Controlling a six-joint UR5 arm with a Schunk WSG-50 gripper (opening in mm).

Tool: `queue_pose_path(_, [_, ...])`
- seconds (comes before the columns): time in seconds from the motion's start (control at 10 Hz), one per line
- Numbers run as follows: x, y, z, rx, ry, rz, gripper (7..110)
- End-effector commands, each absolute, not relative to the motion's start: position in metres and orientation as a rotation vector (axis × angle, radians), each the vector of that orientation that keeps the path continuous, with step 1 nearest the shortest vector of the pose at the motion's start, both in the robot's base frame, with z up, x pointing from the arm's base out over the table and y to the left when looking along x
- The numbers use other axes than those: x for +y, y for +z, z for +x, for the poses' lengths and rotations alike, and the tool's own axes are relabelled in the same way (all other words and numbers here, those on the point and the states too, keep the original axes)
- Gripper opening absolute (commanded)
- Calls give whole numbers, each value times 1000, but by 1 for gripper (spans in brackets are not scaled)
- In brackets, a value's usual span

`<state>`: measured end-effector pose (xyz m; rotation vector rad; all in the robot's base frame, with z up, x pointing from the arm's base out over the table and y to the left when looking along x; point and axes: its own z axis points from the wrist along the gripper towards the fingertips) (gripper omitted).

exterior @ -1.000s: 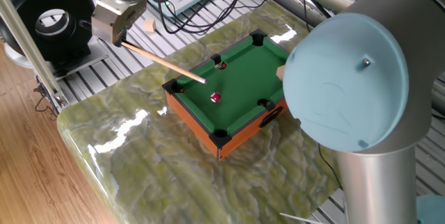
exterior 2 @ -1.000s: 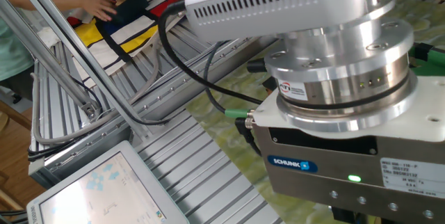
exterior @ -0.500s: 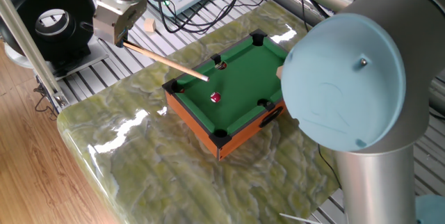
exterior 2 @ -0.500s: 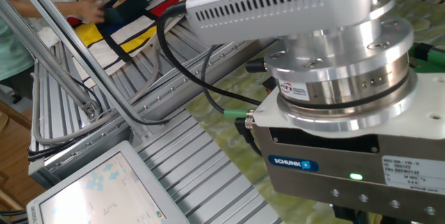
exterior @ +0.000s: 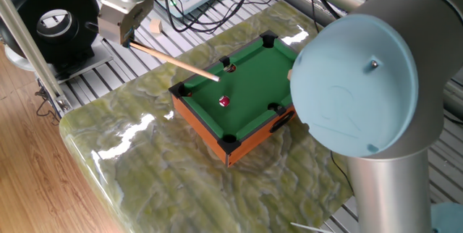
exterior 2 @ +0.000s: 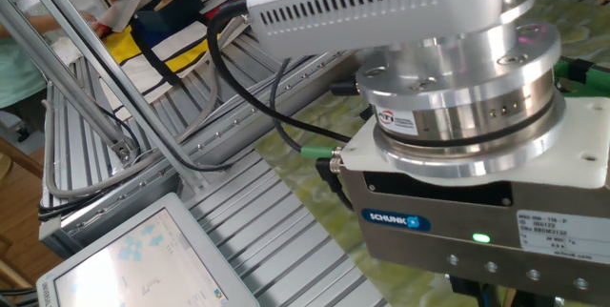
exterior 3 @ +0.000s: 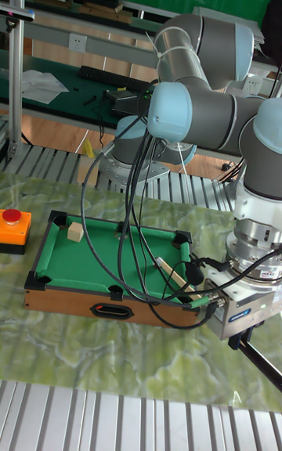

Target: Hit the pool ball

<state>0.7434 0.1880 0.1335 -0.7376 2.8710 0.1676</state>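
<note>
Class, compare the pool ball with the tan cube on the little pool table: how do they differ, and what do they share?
Colour: the pool ball is dark red with a pale spot, while the tan cube is plain tan.
Shape: the pool ball is round; the tan cube has flat faces.
Place: the pool ball lies clear of the rails; the tan cube sits near an end rail.
Both rest on the green felt.

A small pool table [exterior: 255, 81] stands on the counter [exterior: 145, 161], near its middle. On it the ball [exterior: 224, 101] lies toward one short rail, between two corner pockets. A cube [exterior 3: 74, 232] sits near the opposite end. A cue [exterior: 173, 62] reaches over a corner of the table. A button box [exterior 3: 14, 232] rests at the counter's edge, beside the table's end.
</note>
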Motion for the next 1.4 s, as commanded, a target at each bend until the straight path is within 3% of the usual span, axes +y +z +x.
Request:
queue_pose_path(0.0, [182, 134, 735, 2917, 156, -720, 7])
queue_pose_path(0.4, [184, 135, 734, 2927, 172, -701, 7])
queue_pose_path(0.7, [182, 173, 738, 2930, 228, -711, 7])
queue_pose_path(1.3, [173, 201, 730, 2966, 247, -715, 7])
